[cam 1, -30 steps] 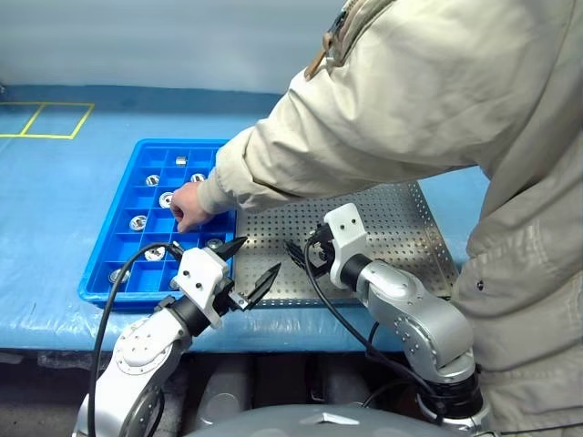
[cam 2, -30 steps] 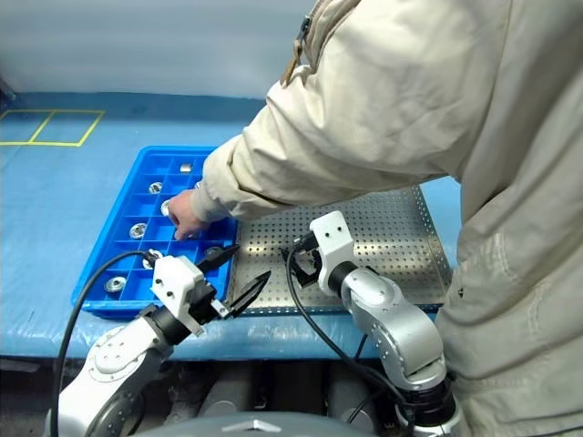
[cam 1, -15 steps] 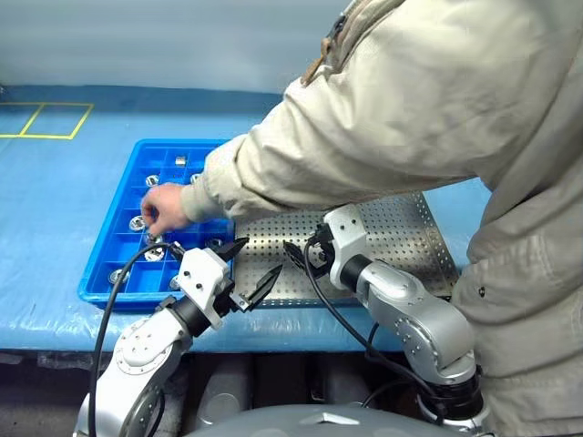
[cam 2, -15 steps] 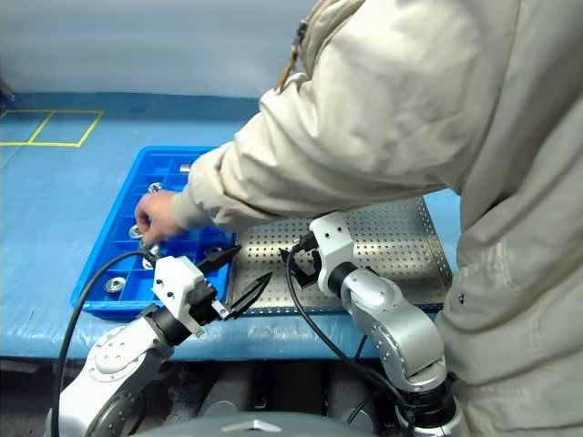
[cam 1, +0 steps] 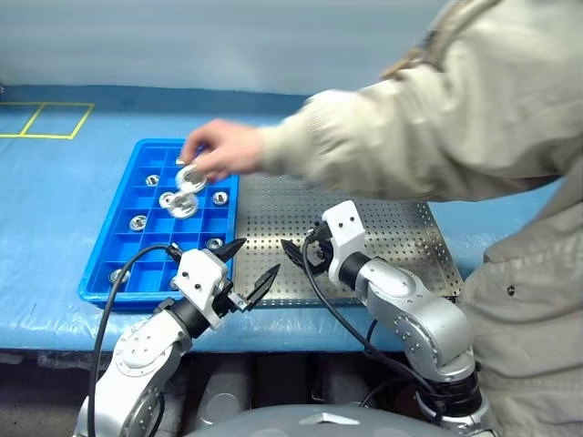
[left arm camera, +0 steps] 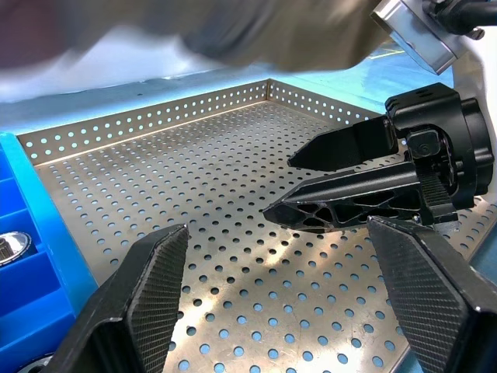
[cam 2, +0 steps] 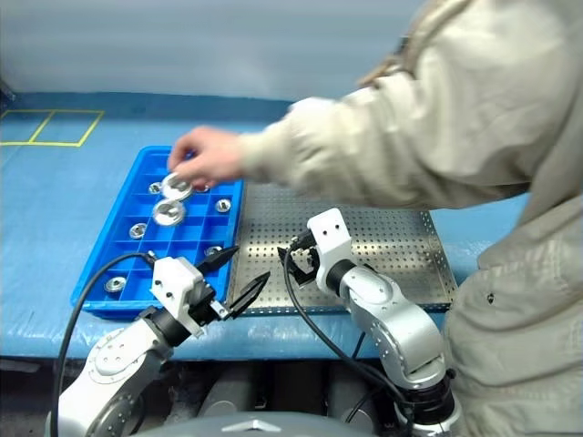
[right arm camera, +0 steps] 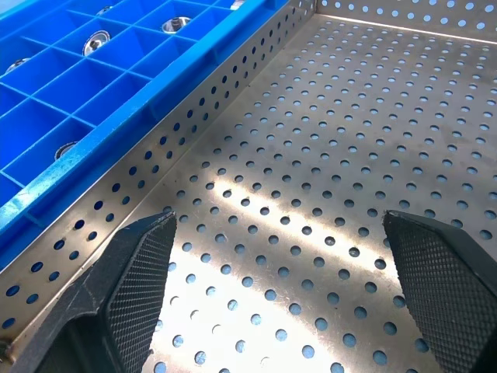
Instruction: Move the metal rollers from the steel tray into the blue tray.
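The blue tray [cam 1: 98, 289] lies at the left with several metal rollers [cam 1: 138, 222] in its compartments. A person's hand [cam 1: 221, 148] hovers over it, and two blurred silver rollers [cam 1: 186, 178] hang at its fingers. The steel tray [cam 1: 401, 228] lies to the right of the blue tray. My left gripper [cam 1: 256, 259] is open at the steel tray's near left corner. My right gripper [cam 1: 296, 251] is open just right of it, low over the perforated floor [right arm camera: 311, 155]. Nothing sits between either pair of fingers.
The person's sleeve [cam 1: 410, 146] reaches across above the steel tray from the right, and the body [cam 1: 537, 291] stands at the table's right end. Yellow tape lines [cam 1: 46, 120] mark the blue table cover at the far left.
The person's hand has lifted out of the blue tray's compartments with silver rollers in it, and the arm has risen off the steel tray. Both grippers have stayed still.
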Motion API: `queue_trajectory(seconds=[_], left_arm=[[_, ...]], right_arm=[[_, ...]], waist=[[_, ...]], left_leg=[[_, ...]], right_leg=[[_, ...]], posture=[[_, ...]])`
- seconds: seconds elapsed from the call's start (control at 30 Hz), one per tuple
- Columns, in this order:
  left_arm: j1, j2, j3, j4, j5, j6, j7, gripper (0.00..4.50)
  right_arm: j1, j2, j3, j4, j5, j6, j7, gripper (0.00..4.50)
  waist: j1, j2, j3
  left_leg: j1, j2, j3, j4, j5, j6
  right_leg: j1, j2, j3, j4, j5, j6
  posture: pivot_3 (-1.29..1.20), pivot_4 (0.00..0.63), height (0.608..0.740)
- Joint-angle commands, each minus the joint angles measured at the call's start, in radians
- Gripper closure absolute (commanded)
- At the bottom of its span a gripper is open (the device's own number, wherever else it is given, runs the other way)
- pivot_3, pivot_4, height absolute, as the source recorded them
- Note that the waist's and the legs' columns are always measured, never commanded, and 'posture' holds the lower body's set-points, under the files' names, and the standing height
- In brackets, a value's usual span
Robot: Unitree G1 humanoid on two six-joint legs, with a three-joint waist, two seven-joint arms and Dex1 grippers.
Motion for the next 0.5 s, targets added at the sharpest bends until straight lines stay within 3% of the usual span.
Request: queue_trajectory(seconds=[0.03,0.5], left_arm=[[-0.005,-0.001,0.006,-0.017,-0.008,-0.013,0.003,0.47],[-0.030,0.007,0.013,-0.009,-0.023,-0.004,-0.009,0.47]], right_arm=[[-0.015,0.004,-0.004,-0.034,0.005,-0.002,-0.004,0.03],[-0.020,0.018,0.004,-0.019,-0.004,-0.004,-0.023,0.03]], waist=[[0.000,0.000,0.000],[0.000,0.000,0.000]], left_leg=[[0.000,0.000,0.000,0.000,0.000,0.000],[0.000,0.000,0.000,0.000,0.000,0.000]], right_leg=[[0.000,0.000,0.000,0.000,0.000,0.000],[0.000,0.000,0.000,0.000,0.000,0.000]], posture=[[0.16,0.150,0.740],[0.14,0.150,0.740]])
